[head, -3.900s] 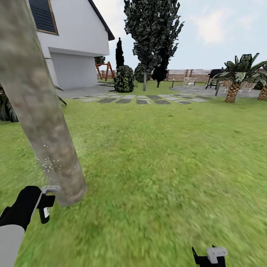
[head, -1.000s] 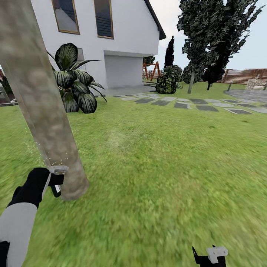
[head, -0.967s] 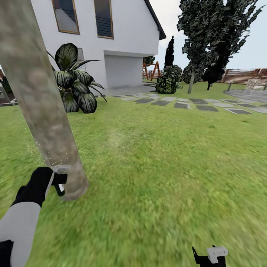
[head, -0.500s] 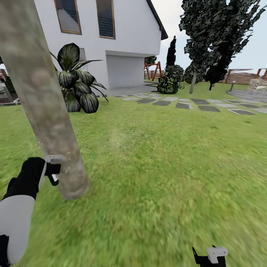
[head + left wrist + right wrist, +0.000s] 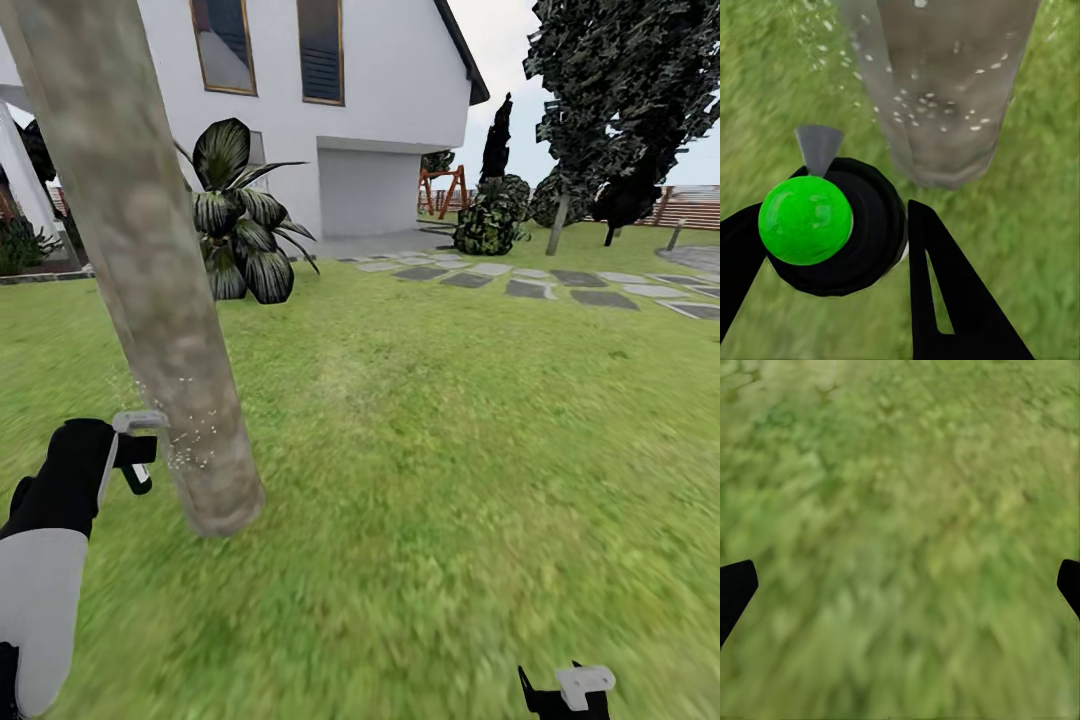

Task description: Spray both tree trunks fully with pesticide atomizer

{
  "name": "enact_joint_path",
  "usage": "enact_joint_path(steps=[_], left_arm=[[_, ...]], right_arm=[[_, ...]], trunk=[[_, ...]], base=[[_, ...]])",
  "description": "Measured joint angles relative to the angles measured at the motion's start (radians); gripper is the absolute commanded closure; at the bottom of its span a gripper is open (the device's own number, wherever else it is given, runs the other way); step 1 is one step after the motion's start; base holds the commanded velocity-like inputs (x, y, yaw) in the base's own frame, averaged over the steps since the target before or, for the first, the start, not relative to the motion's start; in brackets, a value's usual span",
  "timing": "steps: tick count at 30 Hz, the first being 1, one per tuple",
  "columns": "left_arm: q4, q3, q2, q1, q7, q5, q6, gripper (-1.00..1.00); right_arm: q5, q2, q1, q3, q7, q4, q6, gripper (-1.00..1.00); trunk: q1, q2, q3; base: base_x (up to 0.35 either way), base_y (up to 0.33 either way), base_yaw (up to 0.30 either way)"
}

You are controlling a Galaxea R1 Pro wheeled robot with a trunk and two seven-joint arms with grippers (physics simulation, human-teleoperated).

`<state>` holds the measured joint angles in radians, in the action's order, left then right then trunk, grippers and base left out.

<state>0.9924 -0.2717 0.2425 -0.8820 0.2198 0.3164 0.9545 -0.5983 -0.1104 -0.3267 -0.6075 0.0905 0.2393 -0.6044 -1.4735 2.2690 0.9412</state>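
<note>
Small black pesticide atomizer (image 5: 137,462) with bright green top and grey nozzle clamped in the black left gripper (image 5: 120,455), arm raised beside the thick mottled beige-grey tree trunk (image 5: 150,270), whitish pesticide speckles (image 5: 190,450) scattered on bark, right gripper (image 5: 900,585) held spread wide over blurry green grass (image 5: 900,510).

The trunk (image 5: 150,270) runs off the top edge, so no crown. Beside it, the atomizer (image 5: 135,455) is mostly buried in the left gripper (image 5: 125,450). Grass (image 5: 900,532) is pure blur.

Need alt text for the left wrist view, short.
The left gripper holds the pesticide atomizer, bright green and black with a grey nozzle, between its black jaws, pointed at the foot of a thick mottled tree trunk. Whitish pesticide specks dot the bark, with blurry grass around.
</note>
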Motion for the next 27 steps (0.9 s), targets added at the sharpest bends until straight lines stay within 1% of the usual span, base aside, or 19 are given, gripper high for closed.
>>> enact_joint_path(steps=[3,7,12,17,27], left_arm=[[0.001,-0.001,0.0,0.0,-0.001,-0.001,0.0,1.0],[0.002,-0.001,0.0,0.0,-0.002,-0.001,0.0,1.0],[0.001,0.001,-0.003,0.001,-0.003,-0.001,-0.001,1.0],[-0.013,0.007,-0.007,0.004,-0.008,0.002,-0.003,1.0],[-0.017,0.006,-0.008,0.01,-0.01,0.001,-0.002,1.0]], right_arm=[[0.0,0.0,0.0,0.0,0.0,0.0,0.0,-1.0],[0.0,0.0,0.0,0.0,0.0,0.0,0.0,-1.0],[0.0,0.0,0.0,0.0,0.0,0.0,0.0,-1.0],[0.0,0.0,0.0,0.0,0.0,0.0,0.0,-1.0],[0.0,0.0,0.0,0.0,0.0,0.0,0.0,-1.0]], trunk=[[0.0,0.0,0.0],[0.0,0.0,0.0],[0.0,0.0,0.0],[0.0,0.0,0.0],[0.0,0.0,0.0]], base=[[0.106,-0.22,0.0],[-0.059,-0.107,0.05],[0.005,-0.012,0.242],[0.141,-0.182,0.233],[0.149,-0.24,0.009]])
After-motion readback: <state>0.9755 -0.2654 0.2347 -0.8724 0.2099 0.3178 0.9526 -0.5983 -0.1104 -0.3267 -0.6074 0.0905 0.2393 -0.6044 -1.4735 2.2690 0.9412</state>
